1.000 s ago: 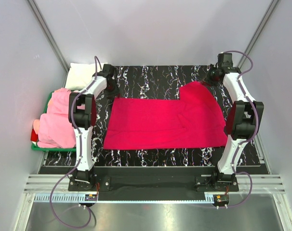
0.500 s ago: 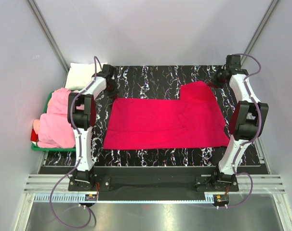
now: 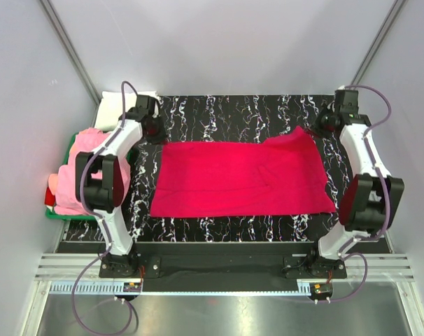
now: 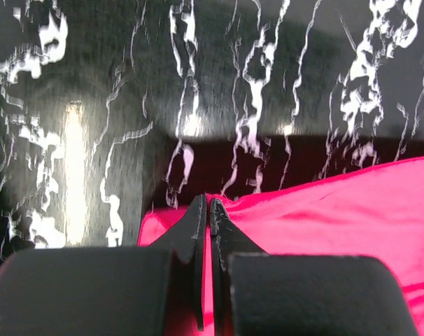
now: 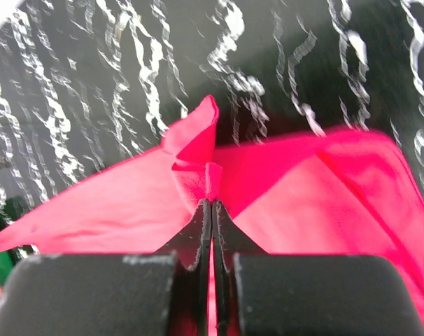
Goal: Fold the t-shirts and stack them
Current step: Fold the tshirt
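The crimson-red t-shirt (image 3: 243,178) lies spread flat across the middle of the black marbled table. My left gripper (image 3: 158,135) is at its far left corner. In the left wrist view the gripper (image 4: 206,204) is shut on a pinch of the red cloth (image 4: 324,217). My right gripper (image 3: 315,129) is at the far right corner. In the right wrist view the gripper (image 5: 212,204) is shut on a small raised fold of the red cloth (image 5: 198,168). Light pink shirts (image 3: 82,171) are piled at the left. A white shirt (image 3: 114,105) lies behind them.
A green tray (image 3: 54,213) holds the pink pile off the table's left edge. The table (image 3: 233,112) shows as bare black marbled top behind the red shirt and as a strip in front of it. Grey walls close in on the left, right and back.
The raised block of red cloth at the far right has dropped to a small peak, so the far edge is straighter. Both arms have swung outward, the right gripper moving right.
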